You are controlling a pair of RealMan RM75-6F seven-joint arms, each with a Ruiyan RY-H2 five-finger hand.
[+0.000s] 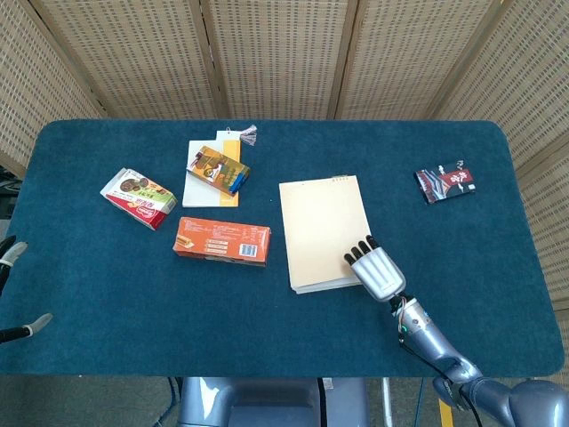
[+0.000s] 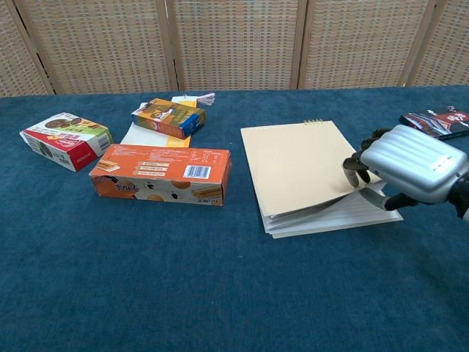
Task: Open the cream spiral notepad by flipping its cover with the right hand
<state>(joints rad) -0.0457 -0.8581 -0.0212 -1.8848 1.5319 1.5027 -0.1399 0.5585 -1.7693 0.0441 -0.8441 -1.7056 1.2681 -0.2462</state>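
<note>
Right robot hand [image 2: 410,163] is on the notepad [image 1: 324,229] at its near right corner, fingers [image 2: 357,163] curled over the cover's [image 2: 297,161] edge and the thumb underneath, so the cover is pinched and lifted. In the chest view that corner stands clear of the lined pages [image 2: 366,209] below, with a wedge of shadow between them, while the far edge with the spiral [image 2: 314,122] stays down. The notepad lies a little right of the surface's [image 1: 107,294] middle, about midway between the near edge and the far one.

Just left of it sits an orange box [image 2: 163,174], lying flat, apart from the notepad. Further back, a small colourful box [image 1: 221,169] rests on a white-and-yellow booklet [image 1: 203,190] with a tassel [image 1: 246,134] at its far end. A red-and-white box [image 1: 138,197] is near the left edge. A dark red packet [image 1: 445,184] lies well apart, toward the far right corner.

At the left edge of the head view, only grey-tipped bits [image 1: 14,251] of the left robot hand show; I cannot tell how it is set.
</note>
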